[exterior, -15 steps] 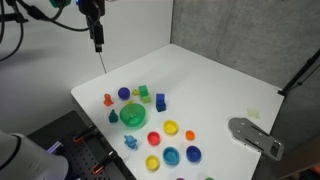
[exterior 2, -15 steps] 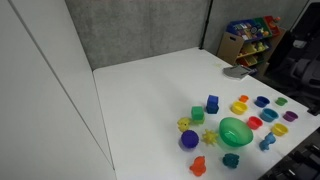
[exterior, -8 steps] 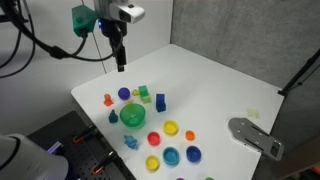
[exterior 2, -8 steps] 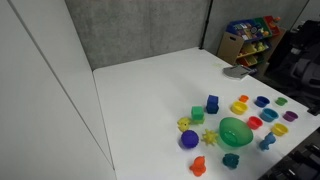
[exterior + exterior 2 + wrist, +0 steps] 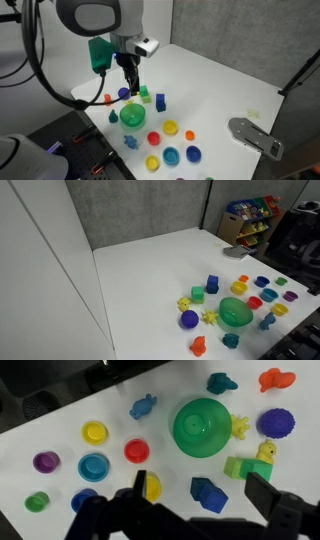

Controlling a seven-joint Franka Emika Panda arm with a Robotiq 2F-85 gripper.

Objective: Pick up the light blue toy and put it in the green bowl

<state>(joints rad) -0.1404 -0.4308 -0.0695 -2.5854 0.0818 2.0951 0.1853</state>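
1. Round bright green plastic bowl (image 5: 203,427): one.
2. Tiny pale sky-blue knobbly plastic toy (image 5: 143,406): one.
3. Shallow round plastic cups, counted in the wrist view: seven.
   - yellow cup (image 5: 95,432): two
   - blue cup (image 5: 94,466): two
   - red cup (image 5: 136,451): one
   - purple cup (image 5: 46,462): one
   - green cup (image 5: 37,501): one
4. Dark blue plastic block (image 5: 208,493): one.
5. Small green plastic blocks (image 5: 236,467): two.
6. Purple knobbly ball (image 5: 276,423): one.
7. Small teal plastic toy (image 5: 222,382): one.
8. Small orange plastic toy (image 5: 276,378): one.
9. Small yellow plastic toys (image 5: 241,427): two.

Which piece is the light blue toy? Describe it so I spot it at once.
In the wrist view, find the green bowl. The toy lies up-left of it, clear of its rim. It alone is pale blue and knobbly; the red cup and yellow cup are round.
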